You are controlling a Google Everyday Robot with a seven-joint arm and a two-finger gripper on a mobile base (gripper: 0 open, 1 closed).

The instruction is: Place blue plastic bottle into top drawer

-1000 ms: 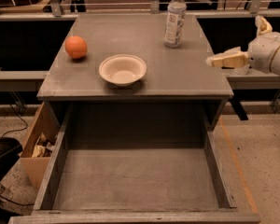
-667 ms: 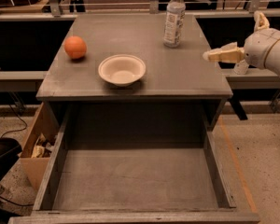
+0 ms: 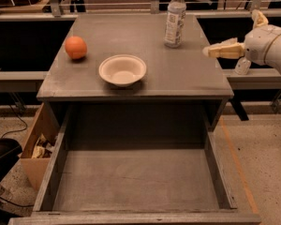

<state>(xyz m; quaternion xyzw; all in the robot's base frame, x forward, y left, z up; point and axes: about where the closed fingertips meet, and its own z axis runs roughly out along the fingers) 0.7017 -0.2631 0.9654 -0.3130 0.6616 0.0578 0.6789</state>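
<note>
The blue plastic bottle (image 3: 174,18) stands upright at the back right of the grey table (image 3: 192,74); it is clear, with a white cap and a pale label. The top drawer (image 3: 136,177) is pulled out wide below the table's front edge, and its flat grey bottom is bare. My gripper (image 3: 232,34) hovers off the table's right edge, to the right of the bottle and a little nearer than it, apart from it. Its tan fingers (image 3: 222,50) are spread and hold nothing.
An orange (image 3: 76,47) sits at the table's left. A white bowl (image 3: 122,70) sits near the table's front middle. A tan cardboard box (image 3: 37,144) stands on the floor left of the drawer. Rails and dark benches run behind and beside the table.
My gripper has moved slightly left and up, closer to the table's right edge and the bottle. Bottle, bowl, orange and drawer have not moved.
</note>
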